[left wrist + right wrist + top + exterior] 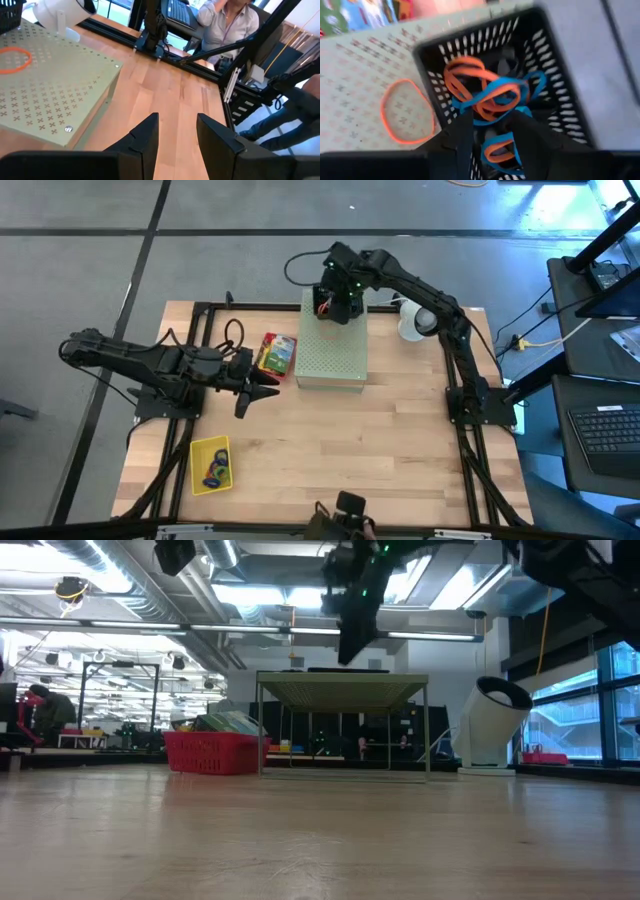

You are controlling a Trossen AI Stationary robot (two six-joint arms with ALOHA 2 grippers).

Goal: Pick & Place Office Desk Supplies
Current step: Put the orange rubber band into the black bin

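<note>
My right gripper [490,131], fingers slightly spread, hangs over the black slotted basket [555,75] of tangled orange and blue rubber bands [485,95]: light, floppy, snag-prone, so I'd pinch one top strand.

My overhead camera looks straight down on the table [330,440], the low one level across it into the room, and both wrist cameras peer close past my fingers, sharing the perforated stand [50,90].

Wooden table [330,445]: perforated stand [333,350], card boxes [276,353], yellow tray [196,452], white fan [412,322].
</note>
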